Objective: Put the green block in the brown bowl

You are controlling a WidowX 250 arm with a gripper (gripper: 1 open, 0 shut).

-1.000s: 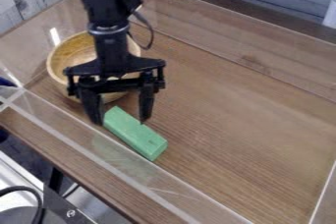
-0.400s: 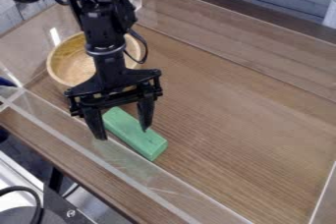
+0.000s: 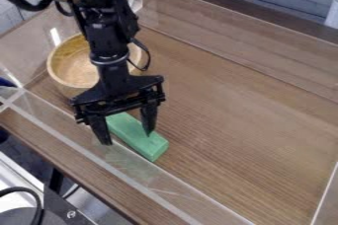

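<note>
Wood-grain counter [image 3: 251, 91] fenced by a low clear wall [image 3: 79, 152] along the near edge and on the right side. Wide bare stretch of wood to the right and toward the back; tight room only at the near-left, where things sit close to the clear wall.

One green block [image 3: 142, 137], lying flat, angled, near the front edge, just short of the wall. One brown bowl [image 3: 63, 63], upright at the left, near the block but apart from it. One black arm, reaching straight down.

Gripper [image 3: 126, 124] poised over the block's far end, fingers [image 3: 101, 130] spread wide, one on each side of the block, gripping nothing. Contact with the block hard to tell.

No brands, labels or readable writing.
</note>
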